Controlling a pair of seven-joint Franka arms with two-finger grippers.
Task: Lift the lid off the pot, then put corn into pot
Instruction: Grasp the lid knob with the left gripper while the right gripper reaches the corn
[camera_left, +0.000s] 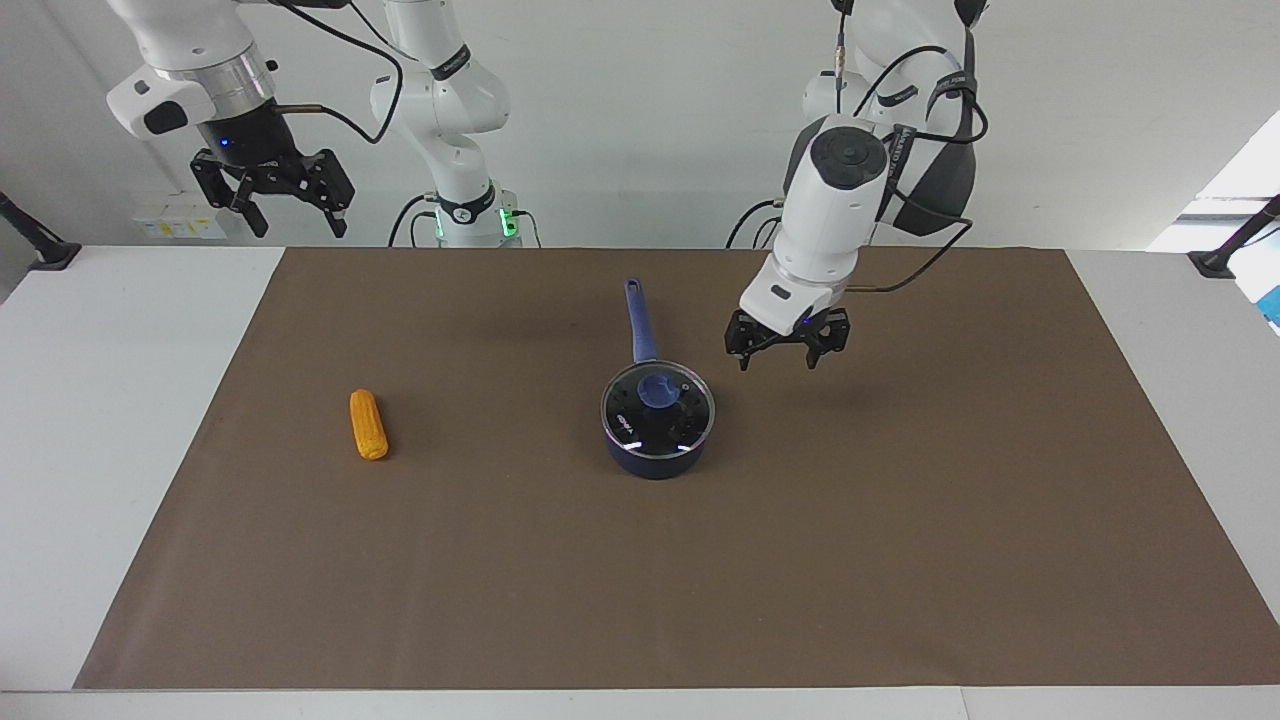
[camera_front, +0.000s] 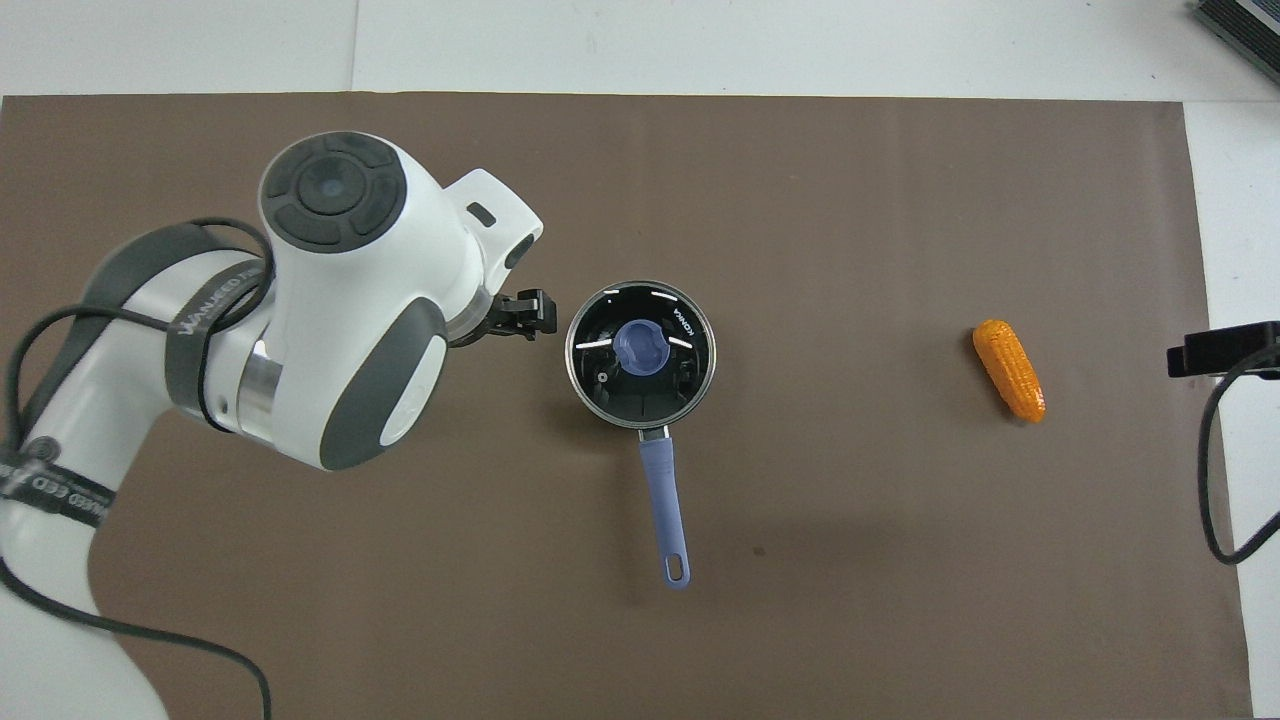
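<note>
Facing view, table with brown mat (camera_left: 900, 560) laid over a white top.

Item: pot (camera_left: 655, 458), dark navy saucepan, standing upright near the middle of the mat. Long blue handle (camera_left: 639, 322) points toward the robots.

Item: lid (camera_left: 658, 410), clear glass with metal rim, seated on the pot and covering its mouth. Blue knob (camera_left: 657, 390) at its centre. In the overhead view the lid (camera_front: 640, 354) shows the black inside of the pot through the glass.

Item: corn (camera_left: 368, 424), orange-yellow cob, lying on its side on the mat, well apart from the pot, toward the right arm's end of the table. Nothing touches it.

Item: left gripper (camera_left: 780, 362), raised over the mat just beside the pot, toward the left arm's end. Fingers spread apart, holding nothing; no contact with lid or knob. In the overhead view the arm's wrist housing hides most of it, with only a black tip (camera_front: 528, 313) showing next to the pot's rim.

Item: right gripper (camera_left: 296, 222), high in the air over the table edge at its own end, waiting. Fingers spread wide, holding nothing.
</note>
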